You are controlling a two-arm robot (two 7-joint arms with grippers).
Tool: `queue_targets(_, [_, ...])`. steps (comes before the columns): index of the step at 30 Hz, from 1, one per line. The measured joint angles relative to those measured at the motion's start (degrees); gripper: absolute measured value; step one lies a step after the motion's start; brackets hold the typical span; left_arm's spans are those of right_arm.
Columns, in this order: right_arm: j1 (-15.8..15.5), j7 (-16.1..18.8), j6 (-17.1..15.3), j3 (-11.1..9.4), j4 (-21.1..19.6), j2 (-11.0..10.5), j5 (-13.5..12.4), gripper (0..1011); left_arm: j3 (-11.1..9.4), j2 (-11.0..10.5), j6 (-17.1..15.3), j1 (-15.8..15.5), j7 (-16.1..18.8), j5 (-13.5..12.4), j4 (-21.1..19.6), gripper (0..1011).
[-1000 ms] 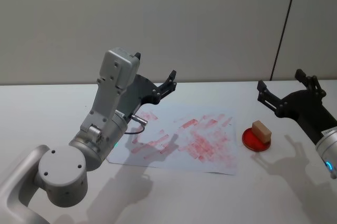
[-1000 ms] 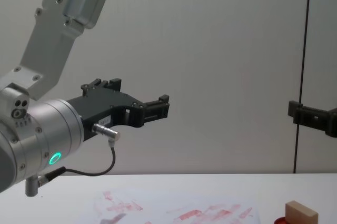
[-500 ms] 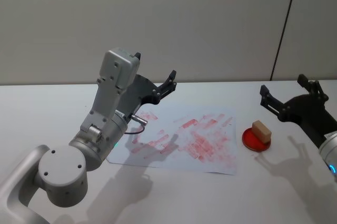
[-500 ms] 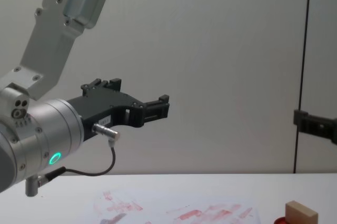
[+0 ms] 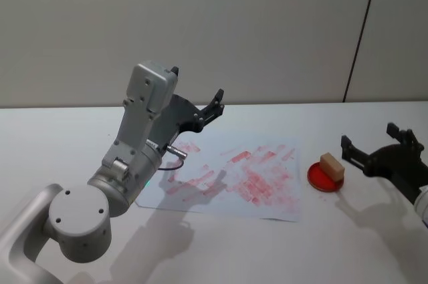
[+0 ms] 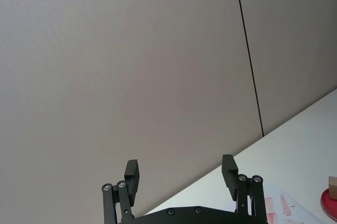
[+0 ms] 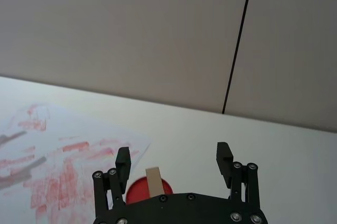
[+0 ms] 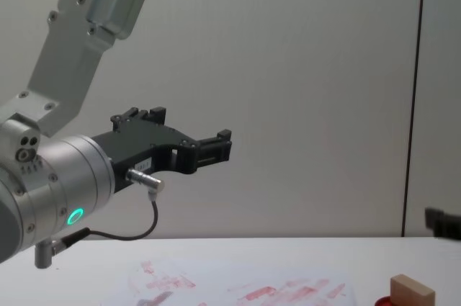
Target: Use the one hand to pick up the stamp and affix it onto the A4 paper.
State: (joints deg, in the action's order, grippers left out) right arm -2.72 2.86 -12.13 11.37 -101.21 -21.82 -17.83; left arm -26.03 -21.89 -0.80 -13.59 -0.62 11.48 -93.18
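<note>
The right claw (image 5: 367,134) hangs low over the table with its 2 black fingers (image 7: 122,158) spread wide and nothing between them. Just ahead of the fingertips and lower down sits the stamp (image 5: 332,165), a small tan wooden block, apart from both fingers and closer to the finger on the paper's side. It rests on a round red ink pad (image 5: 319,180). Past the pad, farther from the claw, the A4 paper (image 5: 200,189) lies flat, smeared with red prints, its near edge just beside the pad. Well beyond, over the paper's far side, the left claw (image 5: 197,82) is held up high, also gaping. The table (image 5: 321,244) is plain white. Behind it is a pale grey wall (image 5: 267,23) with 1 dark vertical seam (image 5: 361,30).
</note>
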Motion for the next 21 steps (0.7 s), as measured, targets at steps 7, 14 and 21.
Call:
queue_targets(7, [0.64, 1.27, -3.25, 0.07, 2.14, -0.03, 0.83, 1001, 0.00, 0.00, 0.00, 0.00, 0.00, 0.00, 0.00, 1001])
queue_targets(14, [1.87, 2.80, -4.93, 0.59, 4.50, 0.63, 2.21, 1001, 0.00, 0.00, 0.00, 0.00, 0.00, 0.00, 0.00, 1002])
queue_targets(21, [3.68, 4.37, -5.70, 1.35, 7.14, 1.80, 3.79, 1001, 0.00, 0.00, 0.00, 0.00, 0.00, 0.00, 0.00, 1001])
